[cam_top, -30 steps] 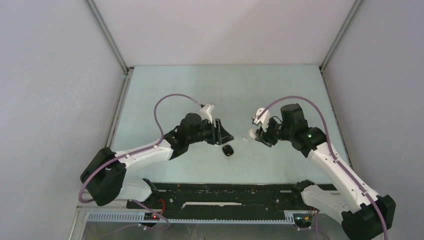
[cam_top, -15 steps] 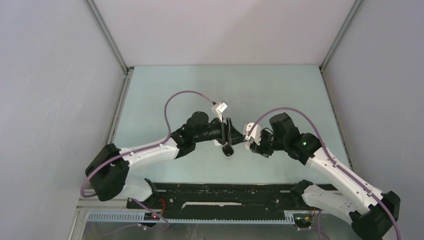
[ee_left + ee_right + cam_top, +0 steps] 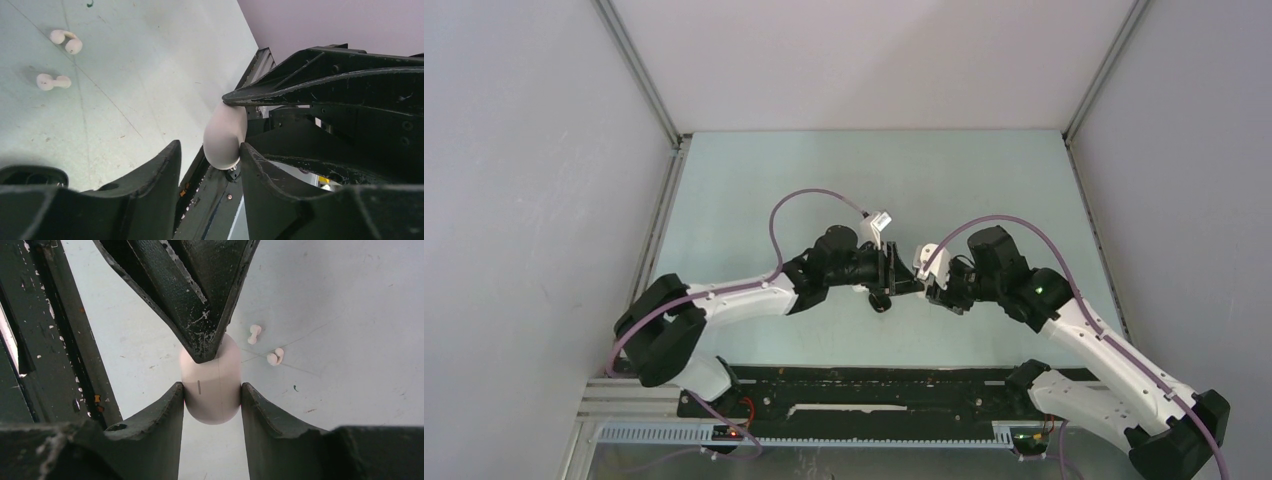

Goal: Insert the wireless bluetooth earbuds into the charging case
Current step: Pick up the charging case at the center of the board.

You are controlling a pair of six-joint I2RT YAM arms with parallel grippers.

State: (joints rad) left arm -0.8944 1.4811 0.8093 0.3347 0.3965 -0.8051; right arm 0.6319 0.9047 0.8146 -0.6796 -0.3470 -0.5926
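My right gripper (image 3: 212, 388) is shut on a white pill-shaped charging case (image 3: 211, 390), closed, held above the table. My left gripper (image 3: 210, 150) is open, its jaws straddling the same case (image 3: 225, 134); one finger touches it and a gap remains at the other. In the top view both grippers, left (image 3: 902, 281) and right (image 3: 930, 287), meet tip to tip at mid-table and the case is hidden between them. Two white earbuds (image 3: 254, 334) (image 3: 275, 356) lie on the table beyond; they also show in the left wrist view (image 3: 66, 41) (image 3: 53, 81).
A small black case (image 3: 881, 300) lies on the table just below the left gripper's fingers. The black rail (image 3: 874, 385) at the near edge runs between the arm bases. Grey walls enclose the table on three sides.
My left arm has swung right and my right gripper has shifted left with the white case. The two grippers now meet, and the left jaws stand around the case.
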